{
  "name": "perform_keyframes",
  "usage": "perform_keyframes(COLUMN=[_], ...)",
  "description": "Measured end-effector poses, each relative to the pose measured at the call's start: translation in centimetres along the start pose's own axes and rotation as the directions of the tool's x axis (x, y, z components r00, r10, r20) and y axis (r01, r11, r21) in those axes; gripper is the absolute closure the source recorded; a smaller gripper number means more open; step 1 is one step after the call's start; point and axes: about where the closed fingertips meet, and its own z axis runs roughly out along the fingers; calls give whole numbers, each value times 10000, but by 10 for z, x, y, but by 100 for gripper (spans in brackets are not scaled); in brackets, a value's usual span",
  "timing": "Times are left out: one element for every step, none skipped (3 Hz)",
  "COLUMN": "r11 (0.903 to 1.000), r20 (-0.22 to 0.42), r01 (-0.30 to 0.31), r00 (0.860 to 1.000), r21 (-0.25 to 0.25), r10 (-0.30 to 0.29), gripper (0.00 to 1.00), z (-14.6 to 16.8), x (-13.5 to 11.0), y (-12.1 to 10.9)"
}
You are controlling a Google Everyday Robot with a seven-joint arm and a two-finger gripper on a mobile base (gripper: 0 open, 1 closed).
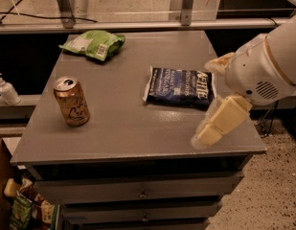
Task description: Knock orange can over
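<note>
A: Orange can (71, 101) upright at left on the counter (133, 133); gripper (209, 102) at right edge, fingers spread wide.

B: Sweeping across could snag the blue bag (180, 86); a low push merely slides the can.

A grey flat-topped metal cabinet (128, 121) with stacked drawers (142, 193) stands on a dark speckled floor (277, 186). Behind it runs a pale horizontal metal rail (138, 26) with upright posts (63, 1). A thin black cable (23, 15) trails over the lighter floor beyond. A white pump bottle (5, 90) sits on the left ledge. The light is dim.
</note>
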Motion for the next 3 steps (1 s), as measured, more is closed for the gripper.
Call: perform_keyframes(r11=[9978,9877,9847], r20=[1315,2398,2676], r01=[18,-98,-118], r00=[9913,9697,9617], r21=[-662,-1561,-1737], r10=[70,475,587], gripper=[0,0,0], z=[34,58,58], x=[-26,-45,-55], y=[27,54,60])
